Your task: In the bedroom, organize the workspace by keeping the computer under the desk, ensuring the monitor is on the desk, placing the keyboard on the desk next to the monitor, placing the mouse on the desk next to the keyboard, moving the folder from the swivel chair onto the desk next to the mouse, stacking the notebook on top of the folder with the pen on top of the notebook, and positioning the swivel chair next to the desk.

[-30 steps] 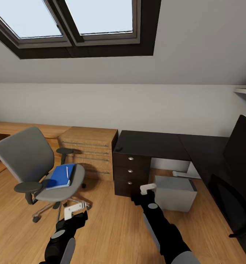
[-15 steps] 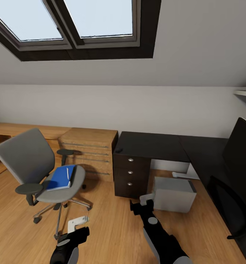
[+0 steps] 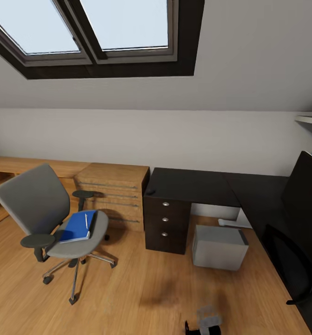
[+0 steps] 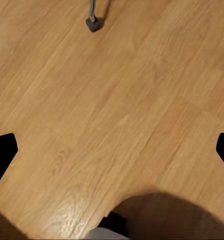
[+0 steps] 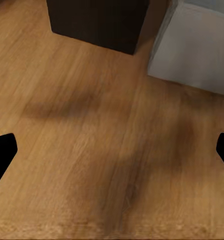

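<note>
— Where's the folder?
— The blue folder (image 3: 76, 226) lies on the swivel chair (image 3: 51, 218) seat, a pen (image 3: 86, 219) on top. The chair stands well apart from the dark table (image 3: 193, 186); the grey computer (image 3: 220, 246) sits on the floor under the table's edge.
— And the jaws?
— Both wrist views show fingertips spread wide over the wood floor (image 4: 112, 100), so left and right are parted, holding nothing.

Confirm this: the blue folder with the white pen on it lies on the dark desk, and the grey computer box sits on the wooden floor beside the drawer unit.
Not quite. The blue folder with the white pen lies on the seat of the grey swivel chair, not on the dark desk; the head view shows it. The grey computer box does sit on the wooden floor beside the drawer unit.
</note>
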